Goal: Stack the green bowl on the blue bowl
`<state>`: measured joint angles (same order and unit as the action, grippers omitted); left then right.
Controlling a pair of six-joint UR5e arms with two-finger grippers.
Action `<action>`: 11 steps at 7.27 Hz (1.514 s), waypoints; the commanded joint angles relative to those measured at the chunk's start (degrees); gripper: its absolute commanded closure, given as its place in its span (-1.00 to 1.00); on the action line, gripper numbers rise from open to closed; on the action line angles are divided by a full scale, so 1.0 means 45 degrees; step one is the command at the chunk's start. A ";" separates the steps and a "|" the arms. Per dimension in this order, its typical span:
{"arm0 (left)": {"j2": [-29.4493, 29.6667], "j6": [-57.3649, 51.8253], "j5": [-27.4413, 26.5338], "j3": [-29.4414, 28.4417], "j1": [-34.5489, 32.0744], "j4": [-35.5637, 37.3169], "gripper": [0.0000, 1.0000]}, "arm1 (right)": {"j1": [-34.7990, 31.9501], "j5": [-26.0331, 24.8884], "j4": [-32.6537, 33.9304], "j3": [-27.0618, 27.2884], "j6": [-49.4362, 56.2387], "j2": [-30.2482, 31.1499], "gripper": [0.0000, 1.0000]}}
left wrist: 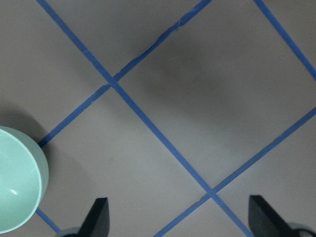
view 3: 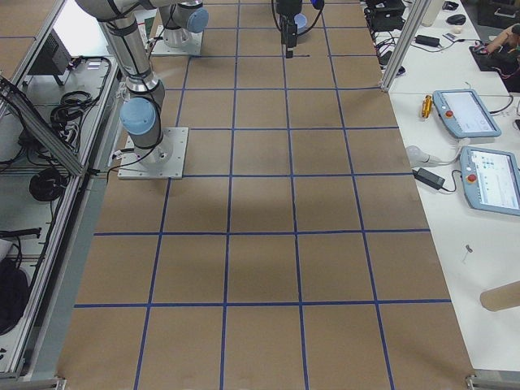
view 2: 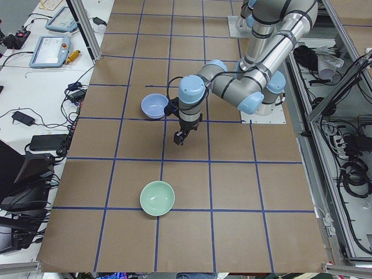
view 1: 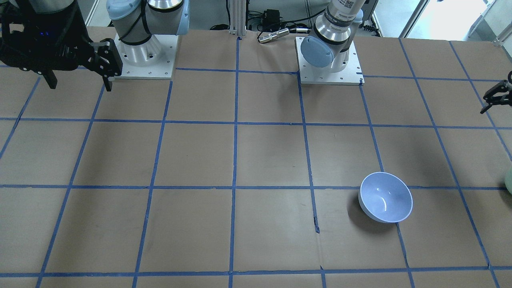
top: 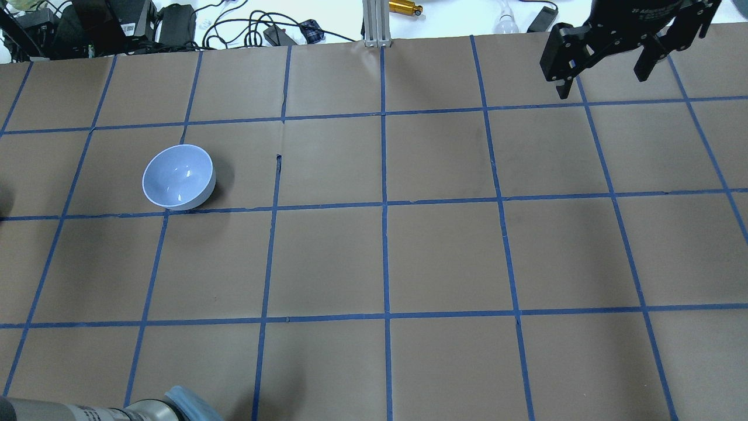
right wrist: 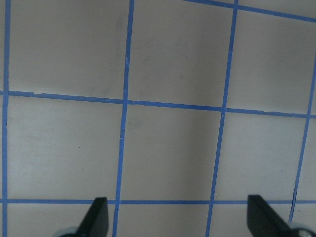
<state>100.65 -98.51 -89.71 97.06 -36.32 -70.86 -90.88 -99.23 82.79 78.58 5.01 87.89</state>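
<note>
The green bowl [view 2: 157, 198] stands upright near the table's end on my left; it shows at the left edge of the left wrist view [left wrist: 19, 182] and as a sliver in the front view [view 1: 509, 181]. The blue bowl [top: 178, 176] stands upright and empty, about two grid cells away from it [view 1: 386, 202]. My left gripper [left wrist: 181, 219] is open and empty, hovering above the table between the two bowls [view 2: 180, 139], beside the green bowl and not touching it. My right gripper [top: 602, 85] is open and empty, raised over the far right of the table [right wrist: 180, 219].
The table is brown paper with a blue tape grid [top: 384, 204]. Cables, power bricks and an aluminium post [top: 374, 23] lie along its far edge. Teach pendants [view 3: 467, 114] sit on a side bench. The arm bases [view 1: 146, 52] stand at the robot's edge.
</note>
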 commanded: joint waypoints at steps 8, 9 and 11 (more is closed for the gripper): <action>0.5811 -0.9318 -0.0123 -0.4457 0.0688 0.1587 -0.99 | 0.0000 0.0000 0.0000 0.0000 0.0000 0.0000 -1.00; 0.6106 -0.9514 -0.0143 -0.4730 0.0688 0.1568 -0.96 | 0.0000 0.0000 0.0000 0.0000 0.0000 0.0000 -1.00; 0.6362 -1.1037 -0.0939 -0.4675 0.0746 0.1568 -0.92 | 0.0000 0.0000 0.0000 0.0000 0.0000 0.0000 -1.00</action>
<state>128.52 -145.23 -91.78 76.10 -33.14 -63.80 -90.88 -99.23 82.79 78.58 5.01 87.89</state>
